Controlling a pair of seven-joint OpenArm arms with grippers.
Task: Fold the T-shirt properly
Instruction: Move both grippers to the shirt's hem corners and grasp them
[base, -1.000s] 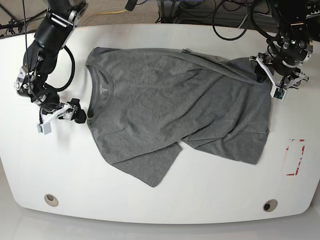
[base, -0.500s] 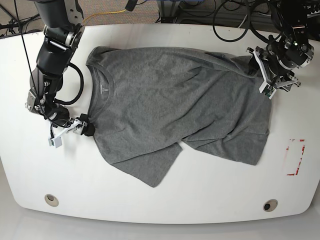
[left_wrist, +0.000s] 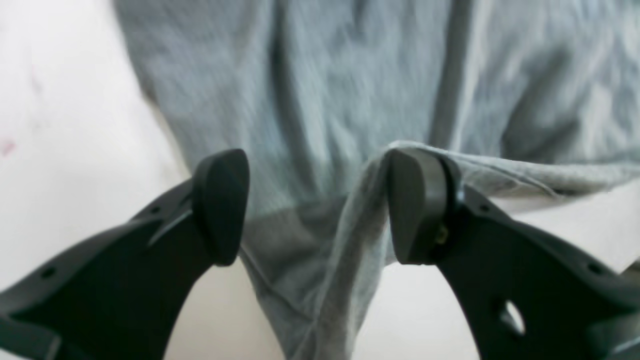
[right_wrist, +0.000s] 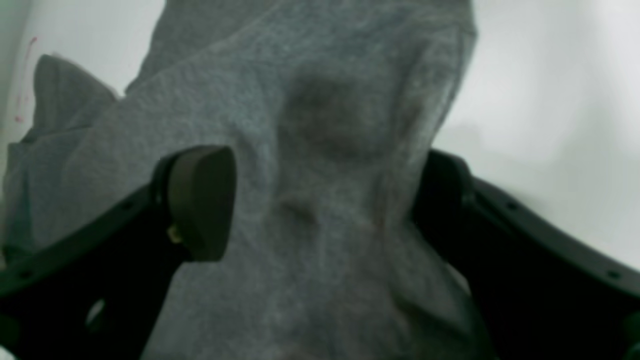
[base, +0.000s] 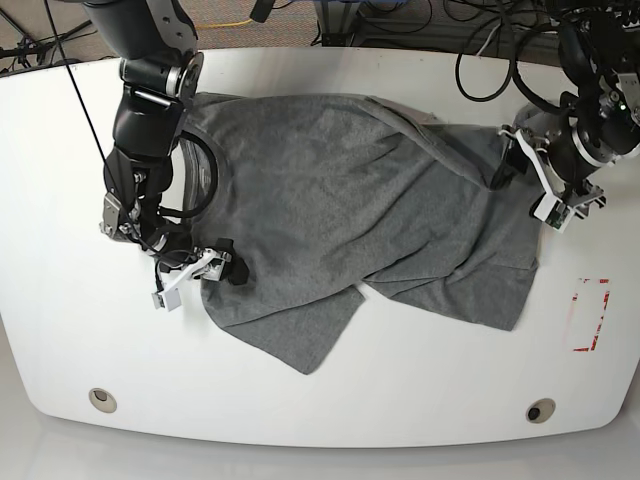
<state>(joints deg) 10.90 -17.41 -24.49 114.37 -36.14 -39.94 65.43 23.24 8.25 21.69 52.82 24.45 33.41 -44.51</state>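
White and round-cornered, the worktop (base: 420, 385) carries one T-shirt (base: 350, 210), grey, spread wide and rumpled across its middle. Two arms work it. The left pincer (left_wrist: 317, 207) stands partly open at the shirt's edge, a fold of cloth lying over one finger (left_wrist: 415, 205). The right pincer (right_wrist: 320, 200) gapes, with fabric bunched between its jaws. Cables (base: 480, 40) trail beyond the far edge.
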